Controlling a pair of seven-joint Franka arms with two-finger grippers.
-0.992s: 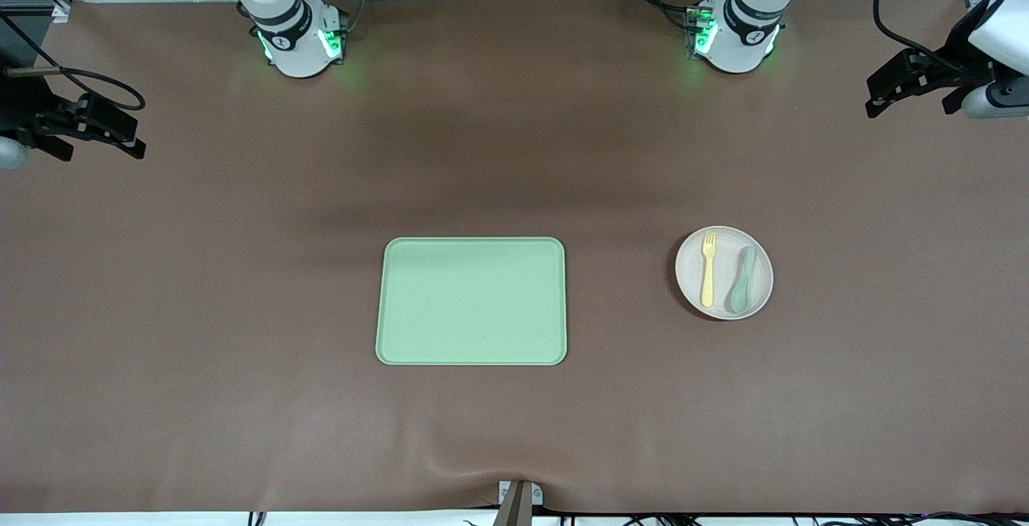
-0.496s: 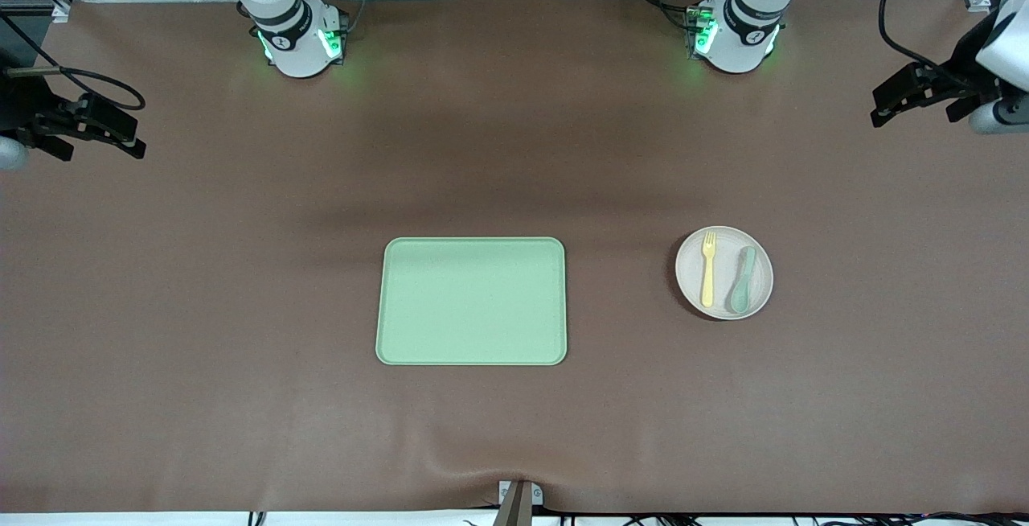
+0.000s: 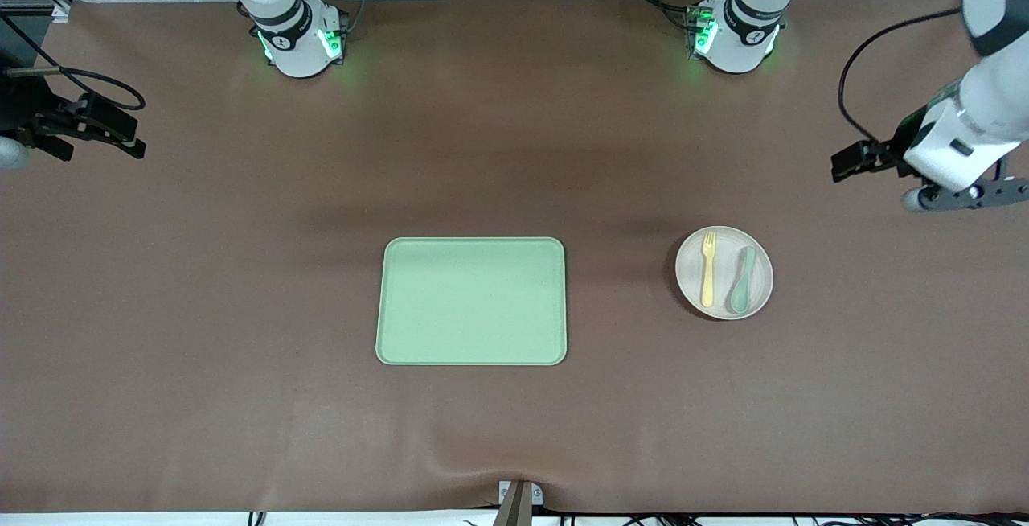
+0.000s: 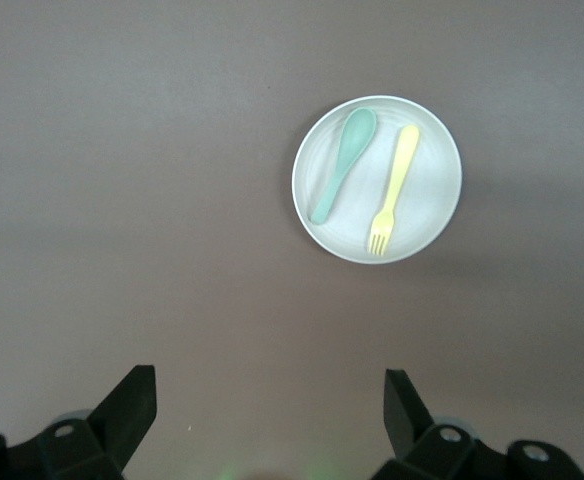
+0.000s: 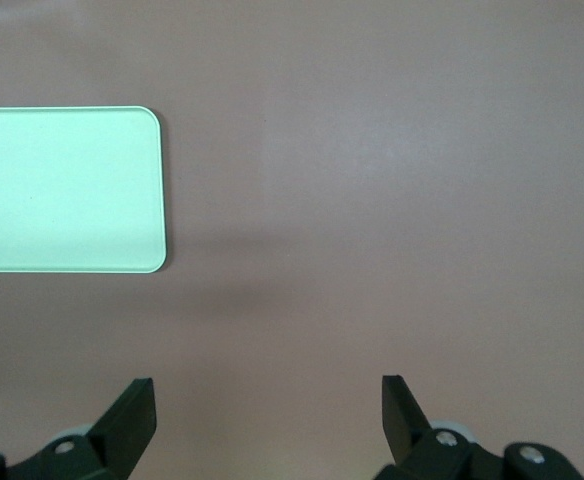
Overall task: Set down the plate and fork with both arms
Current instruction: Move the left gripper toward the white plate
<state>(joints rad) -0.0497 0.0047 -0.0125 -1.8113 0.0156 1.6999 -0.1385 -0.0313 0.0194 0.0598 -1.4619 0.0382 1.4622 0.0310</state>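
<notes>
The round, shallow, pale beige-pink matte plate was found resting on the brown table, toward the left arm's end and well apart from the rectangular light green tray at the middle. On the plate were laid the small pale yellow plastic fork and, just beside it without touching, a muted green spoon, both running lengthwise across the plate. Nothing had been lifted: plate and fork were untouched by either arm.

The left gripper was held up over bare table near the left arm's end, the plate being framed in its wrist view; its fingers were spread wide and nothing was grasped. The right gripper was parked over the table's right-arm end, likewise spread and empty, and that arm was judged to be waiting.

The step in hand was judged to be the approach of the left arm toward the plate. The next move was thought to call for a descent over the plate's rim or the fork's handle, with the spoon left undisturbed, the tray being the likely destination.
</notes>
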